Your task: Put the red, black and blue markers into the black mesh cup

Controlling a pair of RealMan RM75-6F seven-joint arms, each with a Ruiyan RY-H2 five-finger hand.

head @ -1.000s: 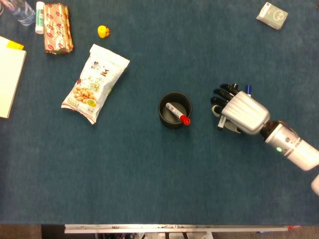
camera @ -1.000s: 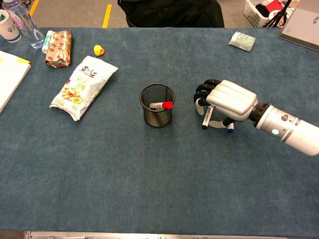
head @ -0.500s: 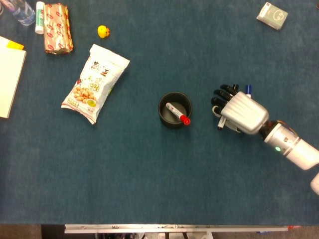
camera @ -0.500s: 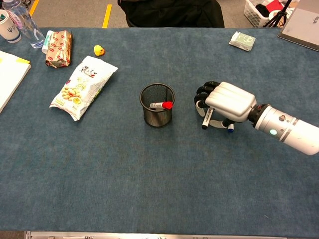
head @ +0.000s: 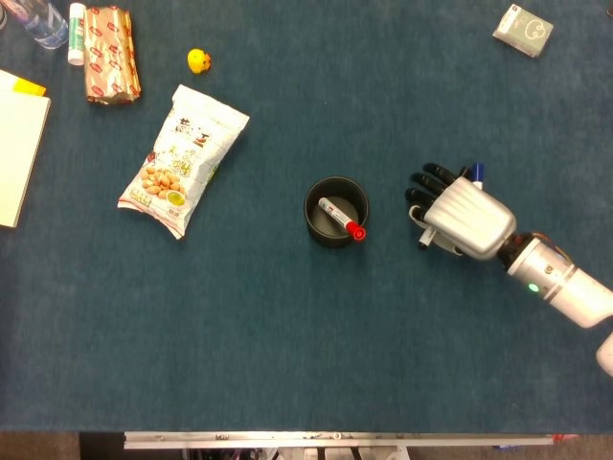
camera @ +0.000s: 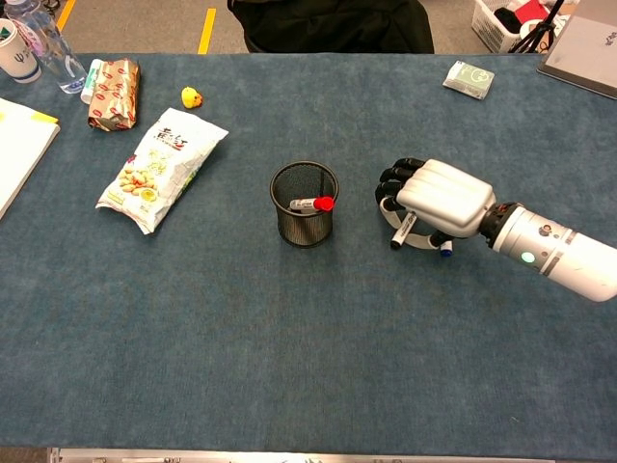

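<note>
Both marker tips (camera: 394, 244) in both views.

I'm working in a lab or office: felt-covered desk (camera: 289, 367), yellow floor tape (camera: 207, 29) far from the robot hand (camera: 434, 198).

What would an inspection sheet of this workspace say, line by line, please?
Surface: blue table, flat, metal strip along the near edge.
Job's things: red marker leans inside the cup; black marker and blue marker lie under the right hand, outside the cup.
Clutter: nut bag, duck, gold packet, bottle, paper, card box.
Hands: right hand lies over the two markers, fingers curled; whether it grips one cannot be told. Left hand not in view.
Cables: nothing seen.
Surroundings: floor with yellow tape, white basket, dark shape behind the table.
</note>
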